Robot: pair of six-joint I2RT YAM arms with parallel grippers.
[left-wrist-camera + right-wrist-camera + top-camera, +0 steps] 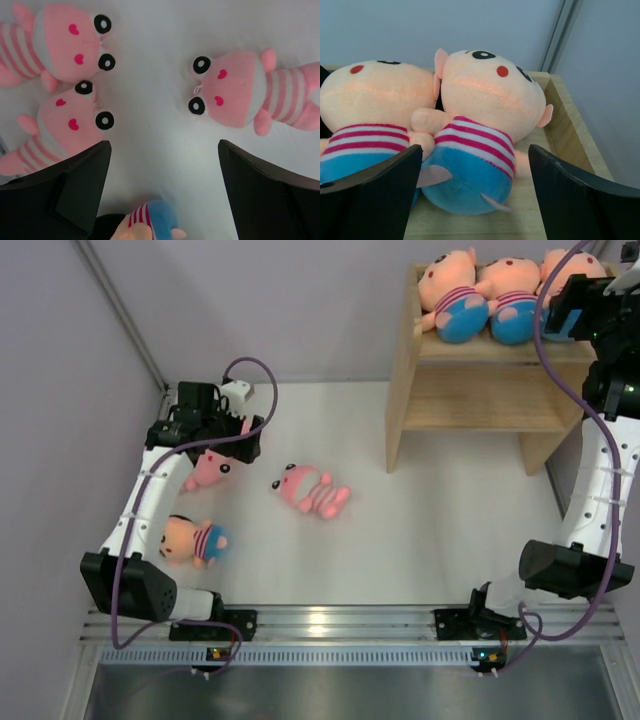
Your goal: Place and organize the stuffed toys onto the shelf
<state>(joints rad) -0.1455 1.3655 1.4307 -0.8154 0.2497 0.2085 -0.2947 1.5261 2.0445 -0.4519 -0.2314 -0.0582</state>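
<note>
Three peach-faced stuffed toys lie side by side on top of the wooden shelf (470, 390). The rightmost one (480, 125) sits with its blue bottom between the fingers of my right gripper (475, 147), which is open and does not touch it. Its neighbour (370, 110) leans against it. My left gripper (164, 145) hangs open over the table with nothing between its fingers. Below it lie three pink striped toys: one at right (245, 90), two at left (65, 122) (60, 42). A peach toy (195, 540) lies near the left arm's base.
The shelf's raised rim (567, 125) runs close beside the right finger. A grey wall stands right behind the shelf and along the table's left side. A pink toy (310, 490) lies mid-table. The shelf's lower tier (480, 412) holds nothing that shows.
</note>
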